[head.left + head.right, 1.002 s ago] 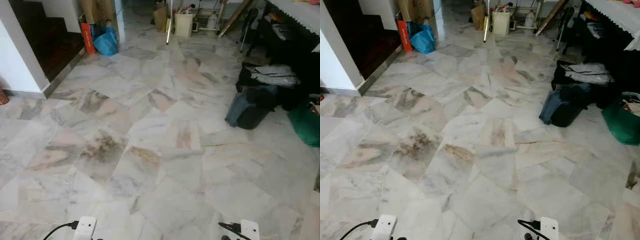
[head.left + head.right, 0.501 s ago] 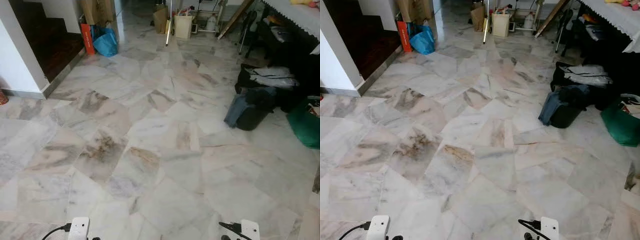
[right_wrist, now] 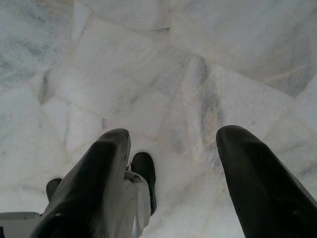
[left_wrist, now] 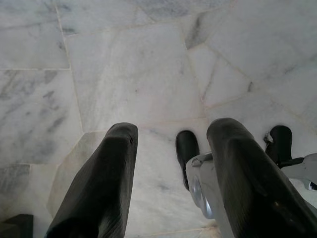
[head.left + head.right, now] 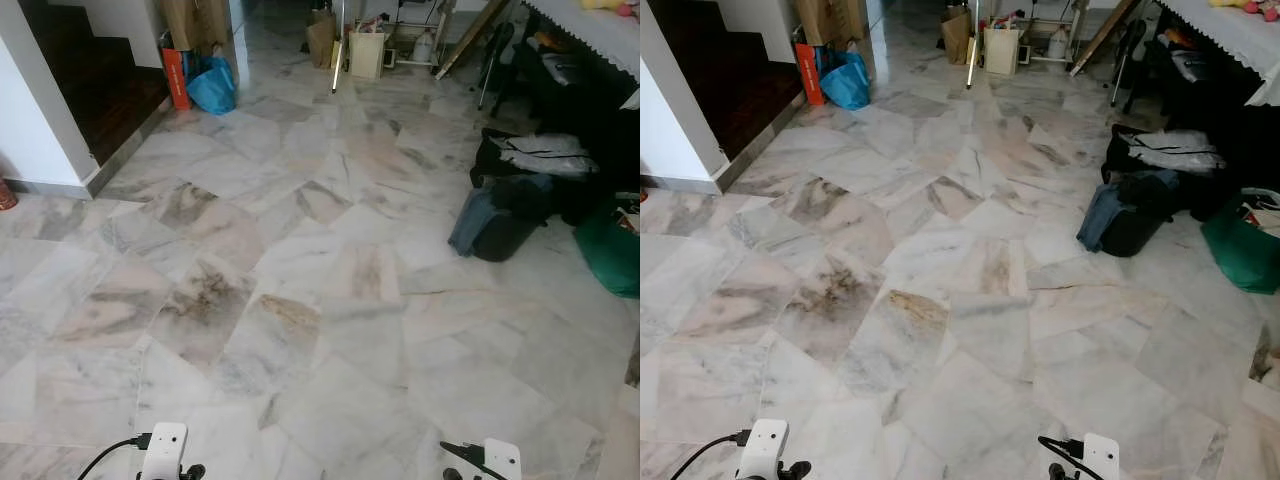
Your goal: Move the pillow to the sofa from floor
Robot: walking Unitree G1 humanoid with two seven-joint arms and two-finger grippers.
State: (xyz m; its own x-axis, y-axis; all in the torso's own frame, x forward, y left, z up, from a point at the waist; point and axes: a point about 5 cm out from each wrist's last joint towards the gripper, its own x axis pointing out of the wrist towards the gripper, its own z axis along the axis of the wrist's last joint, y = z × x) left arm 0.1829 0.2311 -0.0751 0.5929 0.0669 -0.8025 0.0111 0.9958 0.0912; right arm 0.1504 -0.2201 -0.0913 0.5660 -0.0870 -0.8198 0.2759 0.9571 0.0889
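Hanging low over bare marble floor, the left gripper and right gripper are both spread, holding nothing. I cannot find pillow or sofa, so neither arm is nearer.

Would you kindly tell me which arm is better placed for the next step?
Neither yet: the left gripper and right gripper both hang open, alike, over the white marble floor; walking probably comes first.

Left gripper hangs down, fingers spread; right gripper likewise, holding nothing.
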